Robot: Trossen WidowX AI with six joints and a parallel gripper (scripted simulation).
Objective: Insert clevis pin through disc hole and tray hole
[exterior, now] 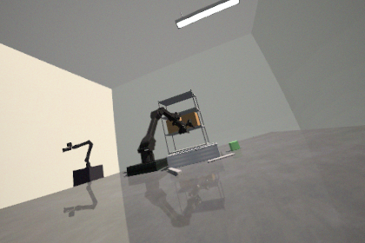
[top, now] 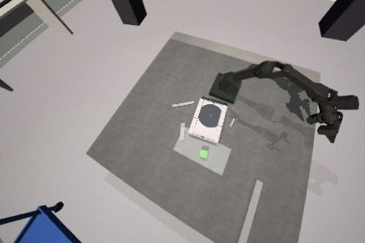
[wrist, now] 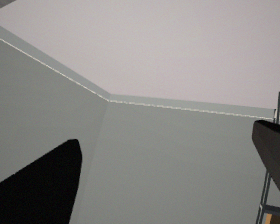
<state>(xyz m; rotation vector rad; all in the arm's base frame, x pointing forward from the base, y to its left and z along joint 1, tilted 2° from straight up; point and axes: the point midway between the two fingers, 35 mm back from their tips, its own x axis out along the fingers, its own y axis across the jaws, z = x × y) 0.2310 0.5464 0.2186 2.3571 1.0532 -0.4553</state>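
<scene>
The tray (top: 195, 127) (exterior: 194, 157) is a pale, ribbed box beside the arm's base. The wide disc (top: 204, 119) looks dark and lies flat within the tray's top, with a tiny mark at its middle. A short pale stick, seemingly the pin (top: 232, 122), lies on the table just right of the tray in the top view; I cannot make it out in the other views. My gripper (top: 321, 129) (exterior: 188, 128) (wrist: 168, 140) is open and empty, raised high and away from tray, disc and pin. The tray's pin hole cannot be made out.
A green cube (top: 203, 154) (exterior: 234, 145) stands on a light mat (top: 219, 160) in front of the tray. Pale bars (top: 182, 104) (top: 182, 132) lie left of the tray. A long pale strip (top: 252, 211) lies farther off. The arm's dark base (top: 230, 94) (exterior: 141, 168) adjoins the tray.
</scene>
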